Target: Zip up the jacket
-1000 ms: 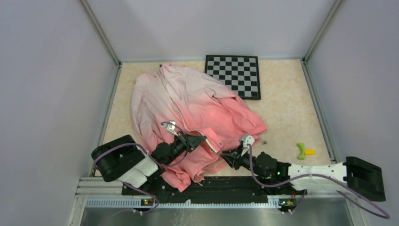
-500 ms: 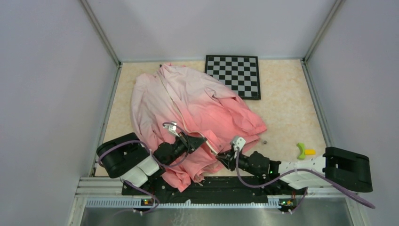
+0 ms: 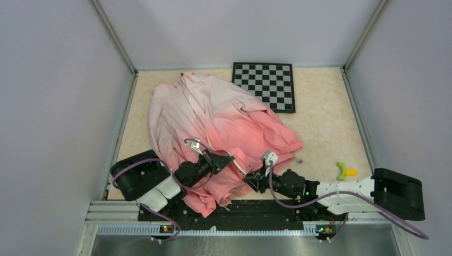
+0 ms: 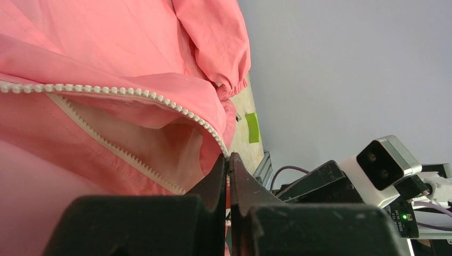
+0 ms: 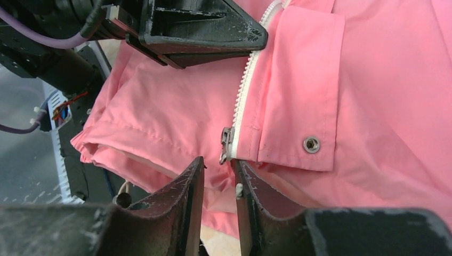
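Note:
The jacket lies crumpled on the table, pale pink at the far collar, coral at the near hem, its front open. My left gripper is shut on the jacket's front edge partway along one white zipper row. My right gripper is open, its fingertips just below the small metal zipper slider at the bottom of the same zipper row. The slider hangs in line with the gap between the jaws, untouched. A metal snap sits on the flap beside it.
A checkerboard lies at the back, its near corner under the jacket. A green and yellow toy lies at the right. A small dark object sits near the jacket's right edge. Walls close in both sides.
My right arm has swung left and brought its gripper up to the hem by the zipper slider. The left gripper has held its grip and barely moved.

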